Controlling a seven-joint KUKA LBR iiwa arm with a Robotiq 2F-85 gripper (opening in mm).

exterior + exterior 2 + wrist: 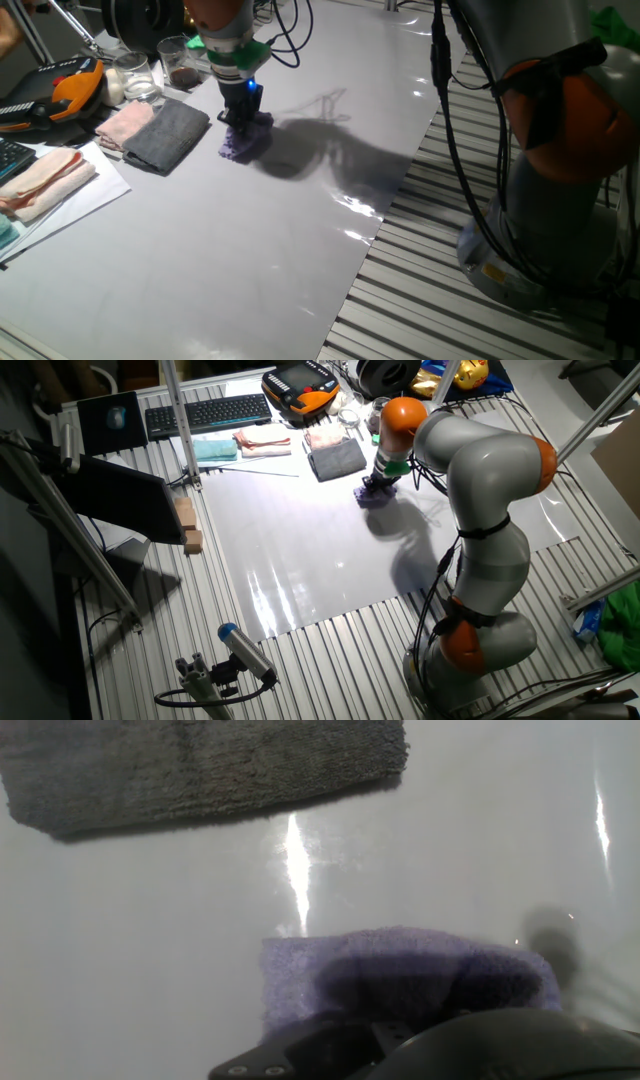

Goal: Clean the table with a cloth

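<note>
Directly beneath the fingers (243,118), pressed against the glossy pale tabletop (260,250): the lavender cloth (244,140), bunched in one fixed view and spread flat in the hand view, its fuzzy edge showing just ahead of the dark hand body. Whether clenched on the cloth or merely pushed down onto it, impossible to tell; fingertips hidden in every view. Just beyond the fingers, well clear of the lavender cloth, lay a dark grey folded cloth (168,135), with a pale pink folded cloth (124,124) touching its far side. Farther off the same way, a second pale pink cloth (40,180) on a sheet of white paper (70,200). Behind those, glass jars (140,75) and an orange-and-black handset (60,95) near the tabletop's edge. Seen from the other fixed view: the arm's grey and orange links (480,510) bent down over the cloth (378,495), a keyboard (205,412) at the far end, slatted metal grating (330,660) around the tabletop (300,560). Bright streaks of reflected light on the surface beside the cloth (400,965) in the hand view.
</note>
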